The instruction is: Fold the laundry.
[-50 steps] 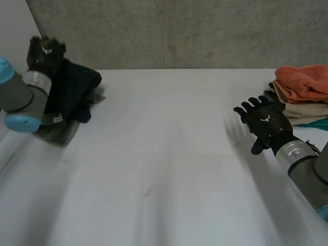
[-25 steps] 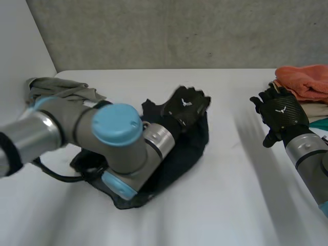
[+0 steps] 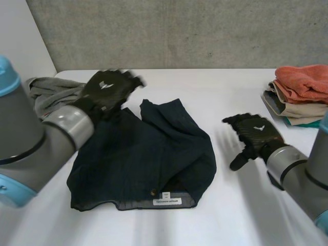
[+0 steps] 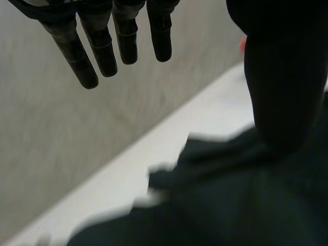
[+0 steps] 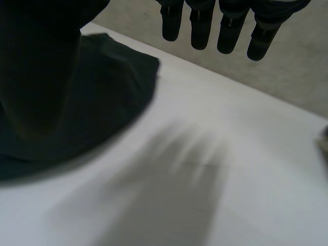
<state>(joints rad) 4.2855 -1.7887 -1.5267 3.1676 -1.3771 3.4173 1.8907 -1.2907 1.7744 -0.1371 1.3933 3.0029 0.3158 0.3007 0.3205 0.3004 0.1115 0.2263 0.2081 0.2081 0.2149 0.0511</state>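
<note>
A dark navy garment (image 3: 148, 159) lies crumpled on the white table (image 3: 215, 92), a white label at its near edge. My left hand (image 3: 107, 92) hovers over the garment's far left corner with its fingers (image 4: 102, 48) straight and nothing in them; the dark cloth (image 4: 220, 205) lies below its palm. To the right of the garment, my right hand (image 3: 253, 136) is open above bare table. Its fingers (image 5: 225, 28) are straight, and the garment's edge (image 5: 102, 87) lies beside it.
A grey crumpled garment (image 3: 51, 92) lies at the table's far left, behind my left arm. A stack of folded cloths (image 3: 300, 95), orange on top, sits at the far right edge. A grey wall runs behind the table.
My left hand carried the dark garment from the far left pile to the table's middle, let go and drew back to the left, opening. My right hand moved toward the garment.
</note>
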